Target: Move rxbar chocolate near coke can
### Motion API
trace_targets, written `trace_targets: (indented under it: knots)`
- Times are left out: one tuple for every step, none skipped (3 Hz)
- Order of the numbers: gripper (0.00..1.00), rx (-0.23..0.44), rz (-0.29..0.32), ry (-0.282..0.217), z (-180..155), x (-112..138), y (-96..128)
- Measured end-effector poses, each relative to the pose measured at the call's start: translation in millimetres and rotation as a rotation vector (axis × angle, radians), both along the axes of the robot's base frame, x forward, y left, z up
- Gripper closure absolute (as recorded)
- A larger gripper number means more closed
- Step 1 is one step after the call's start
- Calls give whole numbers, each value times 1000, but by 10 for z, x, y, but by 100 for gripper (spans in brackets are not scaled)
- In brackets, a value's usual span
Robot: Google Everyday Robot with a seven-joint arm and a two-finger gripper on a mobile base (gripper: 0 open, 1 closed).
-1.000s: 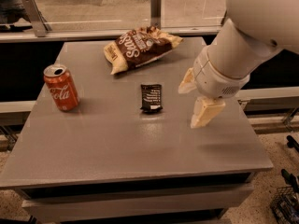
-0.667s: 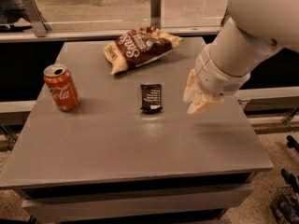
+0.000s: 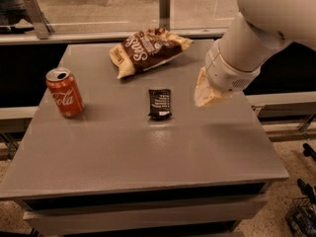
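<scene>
The rxbar chocolate, a small flat black wrapper with white print, lies near the middle of the grey table. The coke can, red with white script and a silver top, stands upright at the table's left side, well apart from the bar. My gripper, cream-coloured at the end of a large white arm, hovers above the table just to the right of the bar and is not touching it. It holds nothing that I can see.
A large brown chip bag lies at the back of the table behind the bar. A metal rail runs behind the table. The table's right edge lies under the arm. A dark wire object sits on the floor at lower right.
The gripper has turned at the wrist and shifted slightly back, staying right of the bar. The bar, can and chip bag have not moved.
</scene>
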State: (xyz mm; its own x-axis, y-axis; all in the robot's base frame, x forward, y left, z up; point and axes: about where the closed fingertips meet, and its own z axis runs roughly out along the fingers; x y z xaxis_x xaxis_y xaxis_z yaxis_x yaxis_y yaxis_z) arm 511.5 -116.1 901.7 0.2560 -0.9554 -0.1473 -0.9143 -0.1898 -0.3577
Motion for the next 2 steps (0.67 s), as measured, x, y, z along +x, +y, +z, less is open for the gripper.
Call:
trace_targets:
  knots:
    - [100,-6,-10,-5,-3,29,5]
    - [100,-5,-5,-42,39,96,53]
